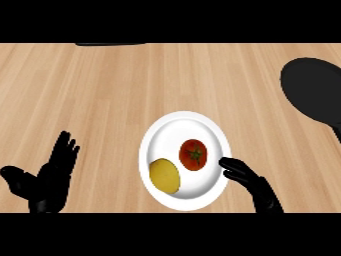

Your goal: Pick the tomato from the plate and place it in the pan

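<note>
Right hand: the right hand (pixel 248 179) reaches in from the lower edge over the plate's right rim, fingertips just beside the tomato; its fingers are apart, only slightly bent, and close on nothing. Whether a fingertip already touches the tomato cannot be told.
Tomato: the tomato (pixel 193 154) lies on the right half of the plate, stem end up, not lifted.
Plate: the white plate (pixel 174 125) sits near the middle of the counter and also carries a yellow potato-like item (pixel 165 175), just beside the tomato at its lower left.
Pan: the black pan (pixel 319 91) stands well apart at the upper right, handle running down toward the near edge, with nothing visible inside.
Left hand: the left hand (pixel 46 176) rests at the lower left, fingers straight and pointing up, holding nothing.
Counter: a wooden counter (pixel 92 95) bears everything.
Progress: by my judgement the task is at its start; the approach is nearly made, while the grasp, the lift, the carry to the pan and the release are all left.
</note>
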`<state>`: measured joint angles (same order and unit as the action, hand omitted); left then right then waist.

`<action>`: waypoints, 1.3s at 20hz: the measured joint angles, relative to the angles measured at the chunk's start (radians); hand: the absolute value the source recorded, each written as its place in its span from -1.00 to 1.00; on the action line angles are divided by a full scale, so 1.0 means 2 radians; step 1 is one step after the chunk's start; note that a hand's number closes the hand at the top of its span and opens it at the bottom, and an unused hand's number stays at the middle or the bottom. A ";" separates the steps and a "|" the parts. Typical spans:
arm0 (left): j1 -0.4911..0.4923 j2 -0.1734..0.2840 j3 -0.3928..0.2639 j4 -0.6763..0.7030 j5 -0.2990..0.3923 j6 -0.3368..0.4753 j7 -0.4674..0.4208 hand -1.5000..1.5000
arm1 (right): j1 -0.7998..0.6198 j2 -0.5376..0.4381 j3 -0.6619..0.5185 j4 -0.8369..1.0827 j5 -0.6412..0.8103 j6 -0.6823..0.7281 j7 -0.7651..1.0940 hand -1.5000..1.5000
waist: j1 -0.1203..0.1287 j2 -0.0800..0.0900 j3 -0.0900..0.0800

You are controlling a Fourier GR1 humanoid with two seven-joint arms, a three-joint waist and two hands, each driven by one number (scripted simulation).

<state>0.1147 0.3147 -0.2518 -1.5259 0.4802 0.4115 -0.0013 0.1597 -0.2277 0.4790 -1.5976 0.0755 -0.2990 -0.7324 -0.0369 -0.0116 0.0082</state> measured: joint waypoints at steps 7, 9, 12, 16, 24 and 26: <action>-0.018 -0.013 0.000 0.012 -0.009 0.001 0.008 0.00 | 0.027 -0.007 0.008 -0.083 0.097 -0.077 0.112 -1.00 | 0.012 0.001 0.000; -0.020 -0.014 0.002 0.015 -0.009 -0.003 0.006 0.00 | 0.014 -0.014 0.005 -0.113 0.122 -0.076 0.176 -1.00 | 0.014 0.001 0.000; -0.026 -0.015 0.003 0.018 -0.010 -0.006 0.011 0.00 | -0.016 -0.025 0.006 -0.142 0.166 -0.058 0.275 -1.00 | 0.017 0.001 0.000; -0.025 -0.012 0.003 0.013 -0.013 -0.008 0.011 0.00 | -0.060 -0.064 0.009 -0.136 0.229 0.001 0.385 -1.00 | 0.023 0.002 -0.002; -0.035 -0.016 0.007 0.023 -0.014 -0.015 0.017 0.00 | -0.200 -0.059 0.026 -0.112 0.291 0.155 0.573 -1.00 | 0.026 0.003 -0.002; -0.028 -0.018 0.012 0.024 -0.015 -0.022 0.004 0.00 | -0.230 -0.043 0.029 -0.098 0.300 0.180 0.597 -1.00 | 0.026 0.003 -0.001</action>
<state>0.0581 0.2785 -0.2287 -1.4787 0.4493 0.3674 0.0070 -0.2998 -0.3134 0.5374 -1.7937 0.6751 0.0612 0.4624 0.0148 -0.0058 0.0066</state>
